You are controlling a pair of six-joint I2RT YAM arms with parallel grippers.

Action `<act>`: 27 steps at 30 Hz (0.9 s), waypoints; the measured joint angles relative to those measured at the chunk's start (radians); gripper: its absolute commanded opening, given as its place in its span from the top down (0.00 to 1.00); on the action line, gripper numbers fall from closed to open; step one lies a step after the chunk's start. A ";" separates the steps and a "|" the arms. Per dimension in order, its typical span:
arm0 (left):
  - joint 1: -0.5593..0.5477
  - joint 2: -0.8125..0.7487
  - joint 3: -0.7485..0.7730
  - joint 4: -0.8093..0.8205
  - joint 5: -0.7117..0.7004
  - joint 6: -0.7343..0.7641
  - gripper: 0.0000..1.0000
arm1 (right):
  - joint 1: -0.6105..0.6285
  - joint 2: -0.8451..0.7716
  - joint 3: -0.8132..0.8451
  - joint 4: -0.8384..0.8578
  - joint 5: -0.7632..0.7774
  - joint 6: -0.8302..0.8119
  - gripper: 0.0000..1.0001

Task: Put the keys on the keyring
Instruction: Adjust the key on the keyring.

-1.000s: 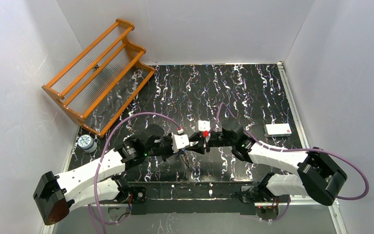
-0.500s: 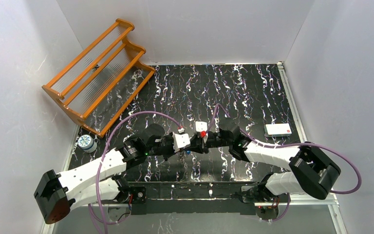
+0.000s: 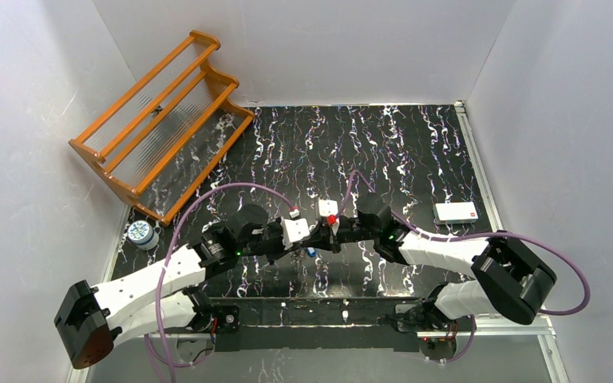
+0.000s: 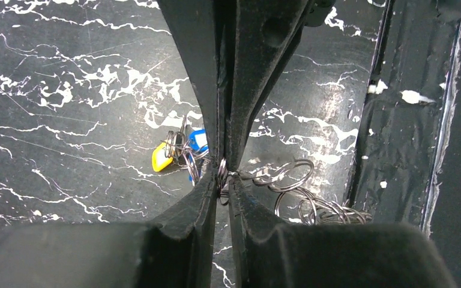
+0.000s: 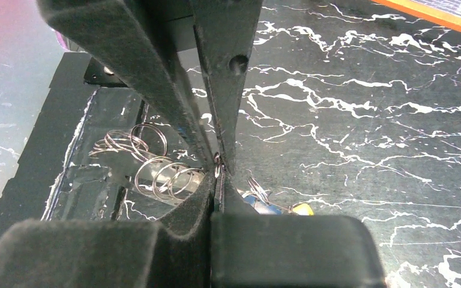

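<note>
Robotics laboratory test cell. Evidence: plain white panel walls (image 3: 32, 159) on three sides; black marbled table mat (image 3: 351, 144); aluminium frame rail (image 3: 485, 191), right edge; left robot arm (image 3: 152, 279) and right robot arm (image 3: 447, 254) bolted at near edge; purple cables (image 3: 239, 186).

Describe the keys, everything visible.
The keys form a small tangled bunch: one blue head, one yellow head, threaded on thin silvery wire rings. The bunch is low over the black marbled table, beside the spot where the left gripper and right gripper meet tip to tip, both shut on a small metal ring. Whether it rests on the table is unclear.
</note>
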 measured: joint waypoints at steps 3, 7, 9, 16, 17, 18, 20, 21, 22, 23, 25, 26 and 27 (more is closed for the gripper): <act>0.000 -0.037 -0.021 0.018 -0.007 -0.019 0.76 | 0.002 -0.024 -0.008 0.003 0.015 0.001 0.99; 0.000 -0.142 -0.077 0.070 -0.032 -0.058 0.71 | 0.002 -0.060 -0.043 0.044 0.028 0.010 0.99; 0.000 -0.208 -0.121 0.118 -0.043 -0.085 0.72 | 0.002 -0.079 -0.076 0.089 0.032 0.021 0.99; 0.000 -0.392 -0.281 0.291 -0.040 -0.175 0.75 | 0.002 -0.103 -0.219 0.289 0.021 0.043 0.99; 0.000 -0.411 -0.303 0.315 -0.038 -0.189 0.75 | 0.002 -0.107 -0.237 0.315 0.018 0.042 0.99; 0.000 -0.431 -0.328 0.348 -0.033 -0.204 0.75 | 0.002 -0.112 -0.251 0.334 0.011 0.040 0.99; 0.000 -0.457 -0.362 0.395 -0.019 -0.224 0.75 | 0.002 -0.123 -0.264 0.362 0.000 0.035 0.99; 0.000 -0.468 -0.377 0.420 -0.009 -0.233 0.75 | 0.002 -0.130 -0.268 0.378 -0.006 0.032 0.99; 0.000 -0.475 -0.386 0.439 0.002 -0.241 0.75 | 0.002 -0.137 -0.271 0.393 -0.012 0.031 0.99; 0.000 -0.480 -0.394 0.459 0.014 -0.245 0.74 | 0.002 -0.143 -0.272 0.402 -0.018 0.031 0.99; 0.000 -0.480 -0.405 0.504 0.047 -0.255 0.74 | 0.002 -0.151 -0.272 0.425 -0.027 0.030 0.99; 0.000 -0.475 -0.407 0.524 0.063 -0.259 0.74 | 0.002 -0.154 -0.272 0.433 -0.031 0.031 0.99; 0.000 -0.465 -0.407 0.546 0.080 -0.263 0.75 | 0.002 -0.154 -0.272 0.440 -0.036 0.031 0.99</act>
